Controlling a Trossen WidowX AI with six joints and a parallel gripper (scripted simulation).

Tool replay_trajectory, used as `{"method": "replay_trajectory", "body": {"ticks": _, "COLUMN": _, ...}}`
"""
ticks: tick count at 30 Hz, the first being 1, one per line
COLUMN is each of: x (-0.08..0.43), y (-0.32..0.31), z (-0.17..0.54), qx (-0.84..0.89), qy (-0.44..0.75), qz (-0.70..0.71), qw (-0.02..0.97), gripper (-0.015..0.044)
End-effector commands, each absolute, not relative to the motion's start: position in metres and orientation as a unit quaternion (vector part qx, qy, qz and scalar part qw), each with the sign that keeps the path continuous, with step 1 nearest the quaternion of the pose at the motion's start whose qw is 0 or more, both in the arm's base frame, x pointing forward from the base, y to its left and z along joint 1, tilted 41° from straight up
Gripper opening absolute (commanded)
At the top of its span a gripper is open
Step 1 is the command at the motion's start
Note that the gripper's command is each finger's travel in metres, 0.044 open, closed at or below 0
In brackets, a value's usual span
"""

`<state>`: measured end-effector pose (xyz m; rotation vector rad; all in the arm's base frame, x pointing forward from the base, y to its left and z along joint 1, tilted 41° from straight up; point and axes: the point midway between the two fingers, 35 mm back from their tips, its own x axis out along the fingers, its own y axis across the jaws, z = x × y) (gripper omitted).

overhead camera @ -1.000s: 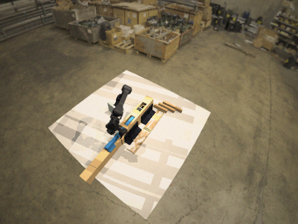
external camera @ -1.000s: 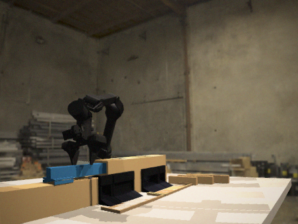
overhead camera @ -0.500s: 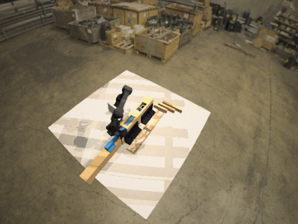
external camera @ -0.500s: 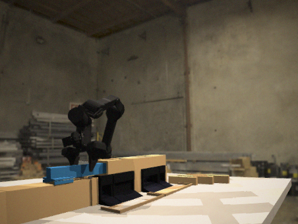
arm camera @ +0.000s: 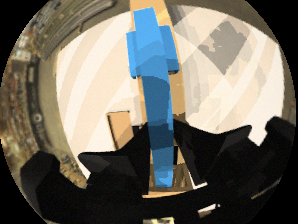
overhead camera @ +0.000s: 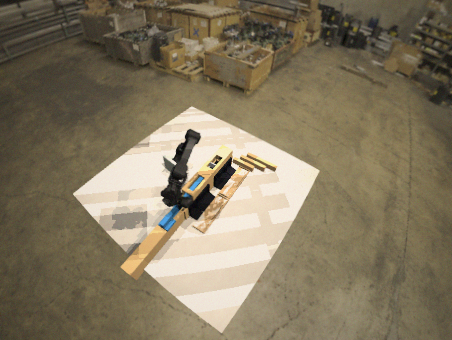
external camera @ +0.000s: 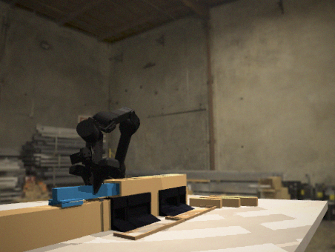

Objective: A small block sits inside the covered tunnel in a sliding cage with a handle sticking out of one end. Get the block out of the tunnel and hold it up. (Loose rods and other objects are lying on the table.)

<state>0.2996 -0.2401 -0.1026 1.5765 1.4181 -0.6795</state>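
You see the pale desk, carrying the wooden tunnel. From its end the blue handle sticks out, and your pincer is closed on this handle. No writing is readable; you cannot make out the block.

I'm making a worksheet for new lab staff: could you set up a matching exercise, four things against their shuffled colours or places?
1. Handle
2. Loose rods
3. Gripper
4. Tunnel

A. Wooden, with openings in its top
B. Blue, sticking out of one end
C. Black, shut on the blue piece
D. Lying side by side past the far end

Pairs: 1-B, 2-D, 3-C, 4-A
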Motion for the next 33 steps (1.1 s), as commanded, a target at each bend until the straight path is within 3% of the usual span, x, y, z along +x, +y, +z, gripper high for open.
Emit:
{"method": "replay_trajectory", "body": {"ticks": 1, "x": 0.300, "y": -0.239, "z": -0.102, "qx": 0.636, "qy": 0.571, "qz": -0.274, "qw": 0.441, "gripper": 0.0026}}
{"method": "replay_trajectory", "body": {"ticks": 2, "x": 0.300, "y": -0.239, "z": -0.101, "qx": 0.636, "qy": 0.571, "qz": -0.274, "qw": 0.441, "gripper": 0.0000}}
{"method": "replay_trajectory", "body": {"ticks": 24, "x": 0.289, "y": -0.187, "z": -0.070, "qx": 0.639, "qy": 0.572, "qz": -0.272, "qw": 0.437, "gripper": 0.0000}}
{"method": "replay_trajectory", "body": {"ticks": 33, "x": 0.289, "y": -0.203, "z": -0.069, "qx": 0.636, "qy": 0.568, "qz": -0.282, "qw": 0.441, "gripper": 0.0236}}
